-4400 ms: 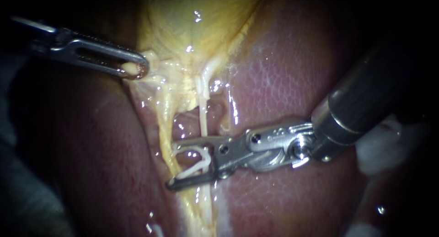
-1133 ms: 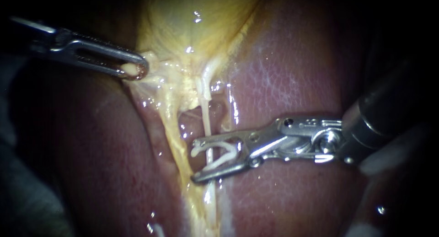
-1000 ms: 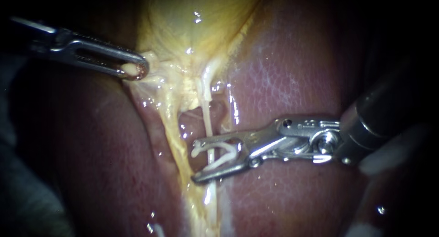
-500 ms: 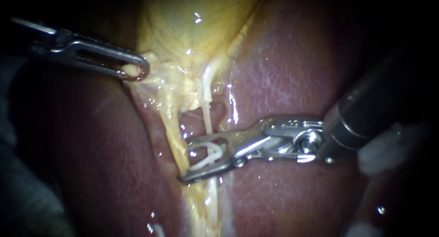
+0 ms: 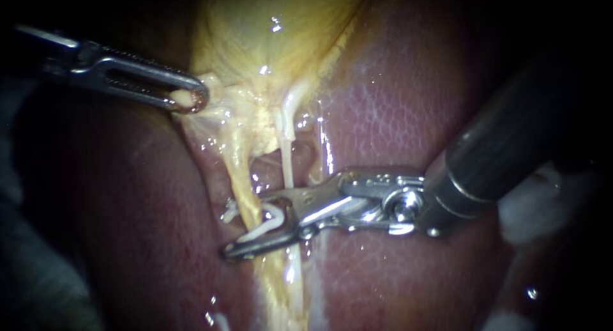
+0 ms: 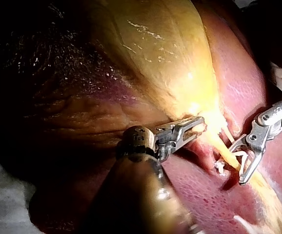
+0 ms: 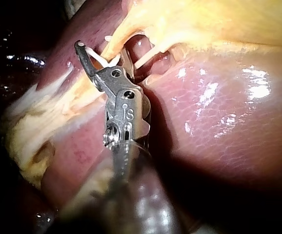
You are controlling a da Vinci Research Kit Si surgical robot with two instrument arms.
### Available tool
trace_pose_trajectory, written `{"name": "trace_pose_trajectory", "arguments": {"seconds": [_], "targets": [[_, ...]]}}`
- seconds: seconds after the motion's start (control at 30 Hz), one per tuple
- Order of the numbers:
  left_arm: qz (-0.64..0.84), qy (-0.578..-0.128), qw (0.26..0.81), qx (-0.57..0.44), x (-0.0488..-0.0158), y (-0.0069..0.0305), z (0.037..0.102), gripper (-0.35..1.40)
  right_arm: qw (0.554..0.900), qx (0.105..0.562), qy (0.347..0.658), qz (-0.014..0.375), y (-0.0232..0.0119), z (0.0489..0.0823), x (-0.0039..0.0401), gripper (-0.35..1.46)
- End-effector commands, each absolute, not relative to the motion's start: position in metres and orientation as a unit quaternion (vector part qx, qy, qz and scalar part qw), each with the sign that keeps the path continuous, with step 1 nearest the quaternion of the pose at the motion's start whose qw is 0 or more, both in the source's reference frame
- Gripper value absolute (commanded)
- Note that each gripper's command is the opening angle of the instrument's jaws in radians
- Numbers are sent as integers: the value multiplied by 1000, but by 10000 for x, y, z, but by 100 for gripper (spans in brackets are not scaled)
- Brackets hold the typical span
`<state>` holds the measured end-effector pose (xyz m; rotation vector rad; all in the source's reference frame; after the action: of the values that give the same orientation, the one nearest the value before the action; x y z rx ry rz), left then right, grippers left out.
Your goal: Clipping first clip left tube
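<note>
Claw [image 5: 242, 225] (right instrument [image 5: 242, 225], holding 1 clip [image 5: 269, 225]) seemingly straddles left tube [image 5: 237, 171].

My left instrument [image 5: 188, 96] comes in from the left and grips the lower edge of the gallbladder [image 5: 268, 43]. Below that, on the liver [image 5: 396, 101], my right instrument [image 5: 242, 223] holds the clip [image 5: 271, 220] around the left tube [image 5: 237, 171]. The right tube [image 5: 288, 168] runs just beside it.

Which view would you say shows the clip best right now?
The endoscope view: the clip lies side-on in the right instrument's jaws, astride the tube. The left wrist view shows it small; the right wrist view, only one leg and the bend.
</note>
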<state>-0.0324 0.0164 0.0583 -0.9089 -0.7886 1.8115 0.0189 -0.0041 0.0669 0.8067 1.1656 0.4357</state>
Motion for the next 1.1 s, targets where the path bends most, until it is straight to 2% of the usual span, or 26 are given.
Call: {"name": "trace_pose_trajectory", "arguments": {"seconds": [0.03,0.23,0.63,0.87,1.1], "targets": [[738,-321,465,-370,-324,164,582,-35,737,368,532,197,-43,667,190,50],[738,-321,465,-370,-324,163,582,-35,727,376,542,192,-55,651,195,50],[738,-321,465,-370,-323,164,582,-35,706,415,555,149,-79,610,195,50],[738,-321,465,-370,-323,164,582,-35,698,432,556,130,-76,600,193,43],[738,-321,465,-370,-323,164,583,-35,694,439,549,154,-61,592,192,29]]}}
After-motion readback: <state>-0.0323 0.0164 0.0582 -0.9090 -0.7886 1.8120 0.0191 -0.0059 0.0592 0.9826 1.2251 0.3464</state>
